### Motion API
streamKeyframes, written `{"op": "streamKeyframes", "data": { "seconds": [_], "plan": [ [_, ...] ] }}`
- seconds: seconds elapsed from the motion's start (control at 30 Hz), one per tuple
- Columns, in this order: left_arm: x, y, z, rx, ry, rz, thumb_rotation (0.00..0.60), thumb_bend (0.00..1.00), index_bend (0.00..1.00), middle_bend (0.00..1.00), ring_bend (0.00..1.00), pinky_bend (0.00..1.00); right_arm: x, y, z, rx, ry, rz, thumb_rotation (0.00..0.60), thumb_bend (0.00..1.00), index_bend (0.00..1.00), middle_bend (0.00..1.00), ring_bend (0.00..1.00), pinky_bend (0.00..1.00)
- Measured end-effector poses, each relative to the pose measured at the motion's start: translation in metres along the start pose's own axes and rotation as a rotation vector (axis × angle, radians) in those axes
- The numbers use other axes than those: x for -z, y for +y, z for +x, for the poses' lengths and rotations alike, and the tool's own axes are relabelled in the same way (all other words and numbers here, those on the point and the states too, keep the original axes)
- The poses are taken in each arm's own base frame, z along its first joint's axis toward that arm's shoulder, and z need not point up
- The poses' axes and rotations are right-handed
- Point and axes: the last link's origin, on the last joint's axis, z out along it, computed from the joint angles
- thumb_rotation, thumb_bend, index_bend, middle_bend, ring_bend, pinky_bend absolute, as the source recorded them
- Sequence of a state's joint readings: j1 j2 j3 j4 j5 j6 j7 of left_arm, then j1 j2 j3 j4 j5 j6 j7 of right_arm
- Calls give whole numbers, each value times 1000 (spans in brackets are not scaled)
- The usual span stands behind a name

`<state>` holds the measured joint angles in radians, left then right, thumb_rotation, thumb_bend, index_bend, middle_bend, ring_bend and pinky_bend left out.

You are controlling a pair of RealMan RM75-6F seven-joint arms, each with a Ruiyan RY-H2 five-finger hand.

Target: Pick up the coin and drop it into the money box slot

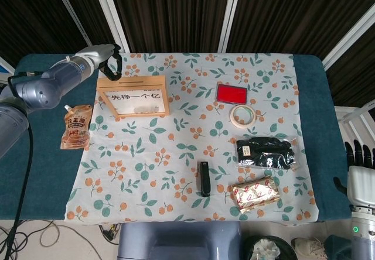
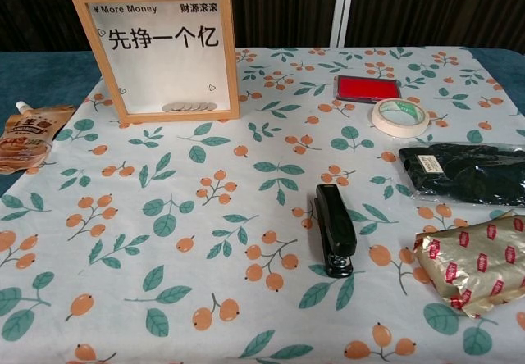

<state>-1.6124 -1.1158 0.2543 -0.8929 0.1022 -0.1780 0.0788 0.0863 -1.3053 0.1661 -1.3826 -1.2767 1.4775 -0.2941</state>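
Observation:
The wooden money box (image 1: pixel 133 96) stands upright at the back left of the floral cloth, its white front printed with "More Money" (image 2: pixel 156 48). A row of several coins (image 2: pixel 187 106) lies inside at its bottom. No loose coin shows on the cloth. My left hand (image 1: pixel 104 58) hovers just behind and left of the box's top corner, with dark fingers curved downward; I cannot make out anything in it. My right hand (image 1: pixel 361 175) hangs off the table's front right corner, fingers straight and apart, holding nothing. The chest view shows neither hand.
A snack pouch (image 1: pixel 75 126) lies left of the box. A red stamp pad (image 1: pixel 231 93) and a tape roll (image 1: pixel 241 115) sit at the back right. A black packet (image 1: pixel 265 152), a gold wrapped packet (image 1: pixel 255 194) and a black stapler (image 1: pixel 204 178) lie nearer the front.

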Motion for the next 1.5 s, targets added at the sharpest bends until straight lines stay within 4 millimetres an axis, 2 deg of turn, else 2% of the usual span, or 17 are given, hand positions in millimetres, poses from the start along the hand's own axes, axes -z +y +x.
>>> {"op": "streamKeyframes", "data": {
  "seconds": [0.53,1.13,1.5],
  "plan": [
    [-21,12,-8,-55,-52,45,600,656,650,0,0,0,-1,9,8,3,33,-28,600,300,0,0,0,0],
    [-24,23,-20,-91,-60,29,600,654,632,0,0,0,-2,14,14,-7,49,-36,600,300,0,0,0,0],
    [-22,26,-18,-113,-52,47,600,647,614,0,0,0,-3,16,16,-13,56,-40,600,300,0,0,0,0]
  ]
}}
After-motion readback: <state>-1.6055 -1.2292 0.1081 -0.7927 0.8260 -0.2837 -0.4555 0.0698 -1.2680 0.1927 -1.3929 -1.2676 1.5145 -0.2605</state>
